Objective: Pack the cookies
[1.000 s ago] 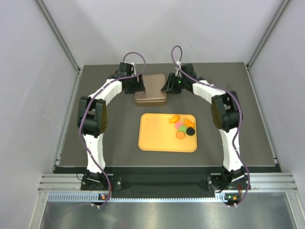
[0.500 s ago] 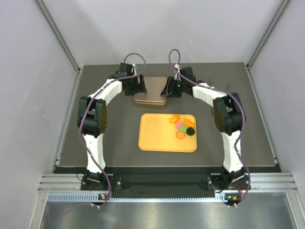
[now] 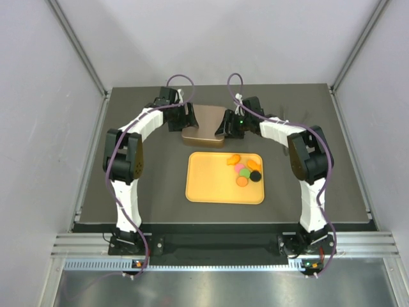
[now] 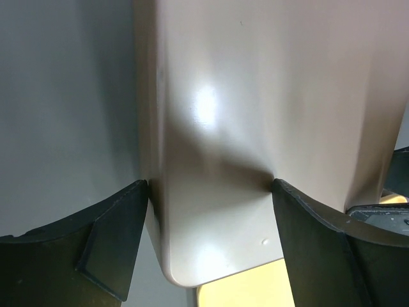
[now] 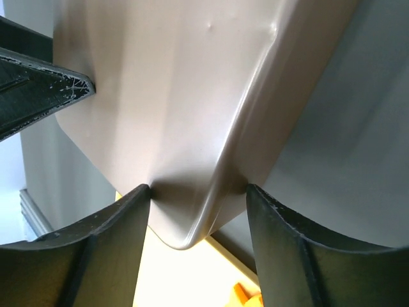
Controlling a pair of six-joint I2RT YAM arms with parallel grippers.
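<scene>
Several cookies (image 3: 245, 169), orange, pink, green and black discs, lie in a cluster at the far right of the yellow tray (image 3: 211, 188). A brown metal tin (image 3: 204, 123) sits just beyond the tray's far edge. My left gripper (image 3: 186, 121) rests open on its left end and my right gripper (image 3: 227, 125) on its right end. In the left wrist view my gripper (image 4: 209, 187) rests open against the tin (image 4: 255, 96) by a corner. In the right wrist view my gripper (image 5: 197, 189) rests part-open against the tin (image 5: 172, 83) by another corner, with the tray (image 5: 185, 275) and an orange cookie (image 5: 246, 295) below.
The tray lies mid-table on the dark mat (image 3: 332, 185). Grey walls enclose the table on the left, back and right. The left gripper's finger (image 5: 38, 70) shows at the top left of the right wrist view.
Both grippers have moved the tin toward the near side, closer to the tray's far edge. The cookies and the tray have not moved.
</scene>
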